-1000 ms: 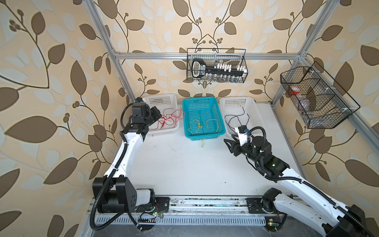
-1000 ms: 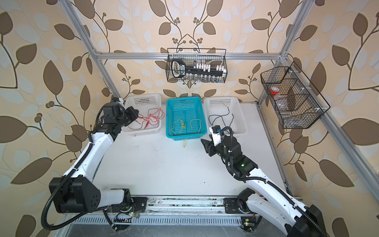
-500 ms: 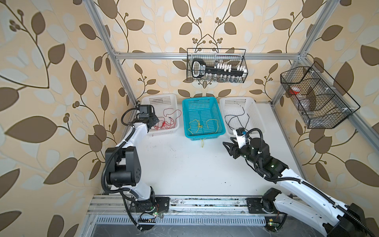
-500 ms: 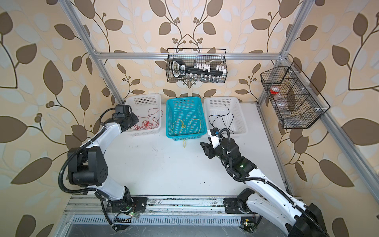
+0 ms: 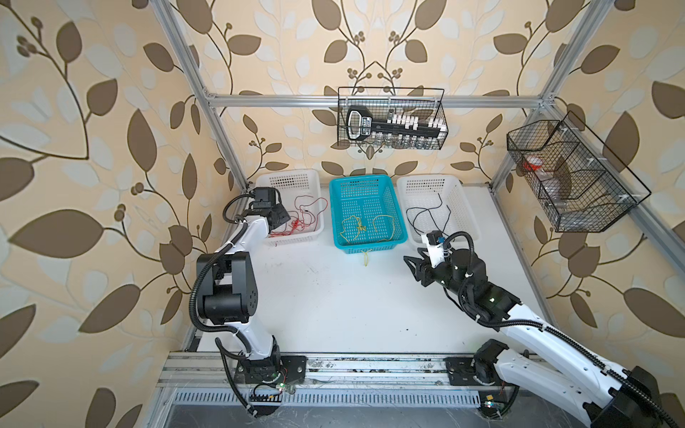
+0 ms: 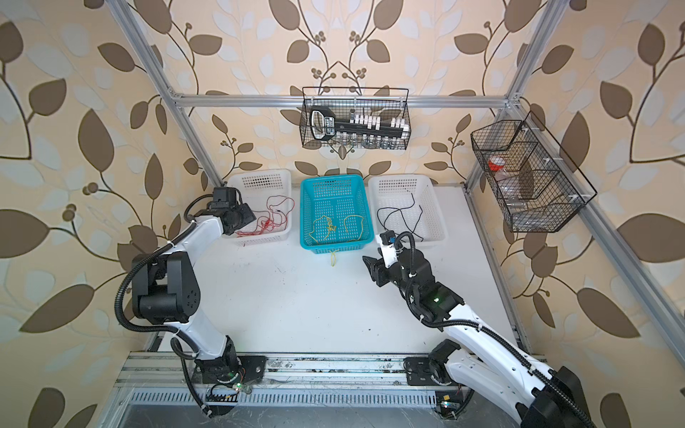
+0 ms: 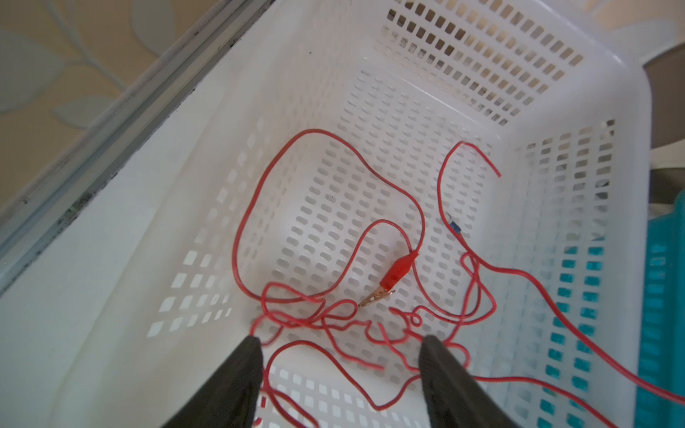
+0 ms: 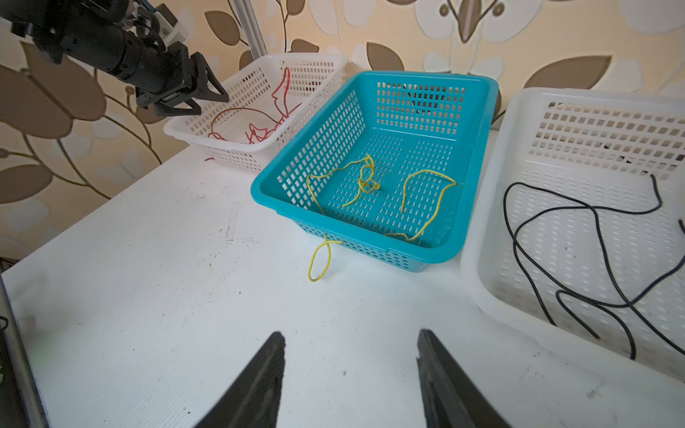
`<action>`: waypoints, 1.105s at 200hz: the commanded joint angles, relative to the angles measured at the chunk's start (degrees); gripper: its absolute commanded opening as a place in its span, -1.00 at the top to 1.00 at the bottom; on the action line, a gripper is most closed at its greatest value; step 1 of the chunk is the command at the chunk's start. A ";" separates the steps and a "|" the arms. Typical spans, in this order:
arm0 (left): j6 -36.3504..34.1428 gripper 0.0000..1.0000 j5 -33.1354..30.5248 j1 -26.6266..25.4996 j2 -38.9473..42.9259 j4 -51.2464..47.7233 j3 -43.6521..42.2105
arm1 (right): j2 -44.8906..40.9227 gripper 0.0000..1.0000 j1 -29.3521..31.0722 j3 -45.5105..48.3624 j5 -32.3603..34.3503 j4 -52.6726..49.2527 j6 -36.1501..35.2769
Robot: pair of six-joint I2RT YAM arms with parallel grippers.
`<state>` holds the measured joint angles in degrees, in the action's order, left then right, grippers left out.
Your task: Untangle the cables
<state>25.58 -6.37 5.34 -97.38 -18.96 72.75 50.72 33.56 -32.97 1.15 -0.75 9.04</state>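
Note:
Red cables lie tangled in the left white basket, with a red alligator clip among them. My left gripper hangs open just above that tangle and grips nothing. Yellow cables lie in the blue basket, and one yellow loop hangs out onto the table. Black cables lie in the right white basket. My right gripper is open and empty over bare table.
The three baskets stand in a row against the back wall. A black wire basket hangs on the back rail and a second wire basket on the right frame. Aluminium posts border the white table.
My left gripper has opened and let go of the red cable, and its arm has folded back and down beside the basket. The right arm has barely moved.

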 commanded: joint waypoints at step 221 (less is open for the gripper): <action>-15.86 -0.98 -27.07 -14.53 24.18 40.01 -41.94 | 10.05 -1.00 -33.83 22.70 14.79 41.74 -2.14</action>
<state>14.55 -32.23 -10.02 -71.50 9.37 32.77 56.45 -0.16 -12.97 15.44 24.99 8.60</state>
